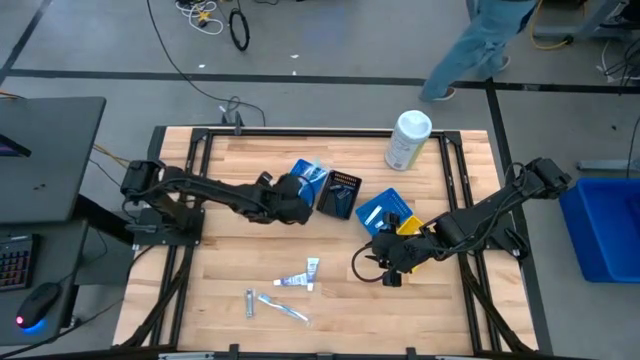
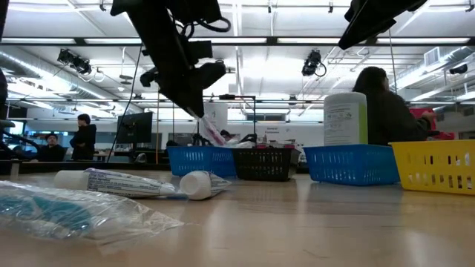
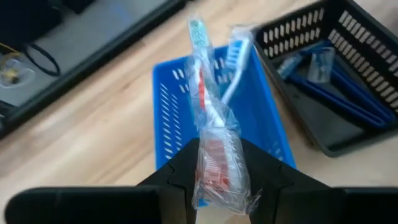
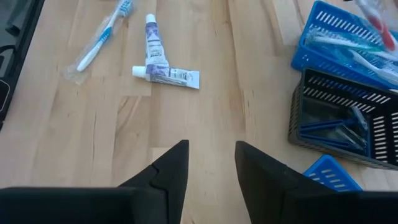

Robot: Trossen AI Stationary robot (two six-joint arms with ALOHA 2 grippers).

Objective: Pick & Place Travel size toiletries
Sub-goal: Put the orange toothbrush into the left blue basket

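Wrapped red-and-white toothbrush (image 3: 214, 134) is clamped between the left gripper (image 3: 217, 177) fingers, held over the blue slotted plastic basket (image 3: 171, 109). Farther off, the right gripper (image 4: 211, 163) is parted and empty – two white toothpaste tubes (image 4: 163, 62) lie beyond on the wooden table (image 4: 74, 124).

Two toothpaste tubes (image 4: 165, 74), one loose wrapped toothbrush (image 1: 283, 310), four trays (image 1: 337, 194), one white canister (image 1: 407, 140).
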